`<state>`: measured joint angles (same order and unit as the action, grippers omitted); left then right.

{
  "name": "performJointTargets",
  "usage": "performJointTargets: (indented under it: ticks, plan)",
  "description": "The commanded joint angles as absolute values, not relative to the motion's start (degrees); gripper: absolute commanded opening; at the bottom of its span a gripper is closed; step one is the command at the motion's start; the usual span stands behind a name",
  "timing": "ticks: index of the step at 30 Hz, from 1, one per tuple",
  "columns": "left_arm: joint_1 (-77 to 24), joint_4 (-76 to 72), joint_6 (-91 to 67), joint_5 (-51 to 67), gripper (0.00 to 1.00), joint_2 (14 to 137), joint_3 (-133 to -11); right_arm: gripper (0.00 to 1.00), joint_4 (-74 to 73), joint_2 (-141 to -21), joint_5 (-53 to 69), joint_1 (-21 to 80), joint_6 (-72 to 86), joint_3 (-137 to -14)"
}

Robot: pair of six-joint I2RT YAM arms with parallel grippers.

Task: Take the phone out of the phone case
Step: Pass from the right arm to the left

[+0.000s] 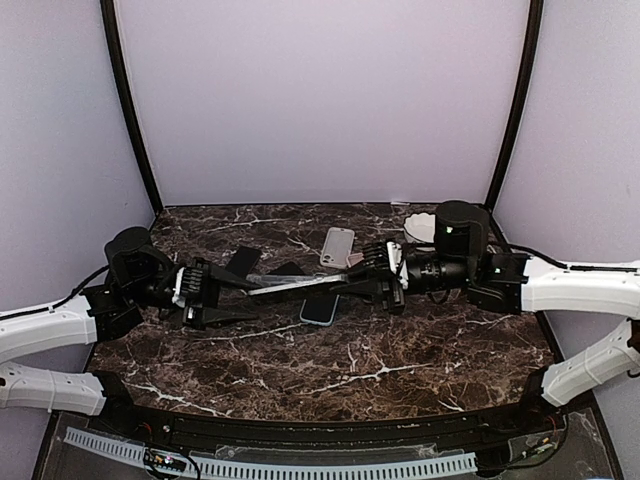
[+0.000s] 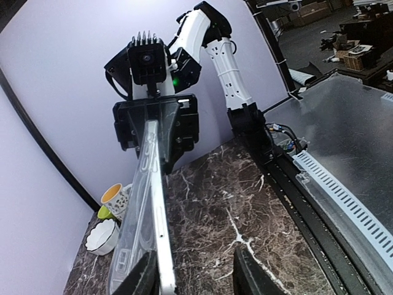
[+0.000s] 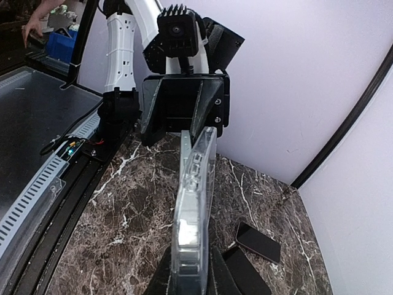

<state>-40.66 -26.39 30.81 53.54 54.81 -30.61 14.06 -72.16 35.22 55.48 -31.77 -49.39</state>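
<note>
Honestly, right gripper (image 3: 187,273) alone pinches the clear phone case (image 3: 195,178), left gripper (image 2: 196,273) half open around it, so 1 tug could drop it.

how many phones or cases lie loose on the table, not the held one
4: pale case at the back, dark phone just nearside of the held clear case, two black slabs behind it, further left. More may be hidden.
</note>
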Motion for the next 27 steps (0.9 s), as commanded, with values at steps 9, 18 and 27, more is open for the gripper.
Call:
performJointTargets:
  ticks: [9,18,27]
  plan:
    - [-40.85,-27.42,32.42,45.54,0.34,54.98,-31.30,0.00,32.16,-74.41,33.29,57.11,-26.00,-48.87]
    - [-40.89,-26.42,33.78,42.90,0.28,54.82,-31.12,0.00,33.48,-76.24,33.93,57.65,-25.17,-49.64]
    - [-40.91,-26.01,34.11,40.13,0.06,55.10,-31.60,0.00,32.35,-76.29,34.48,58.09,-25.03,-49.71]
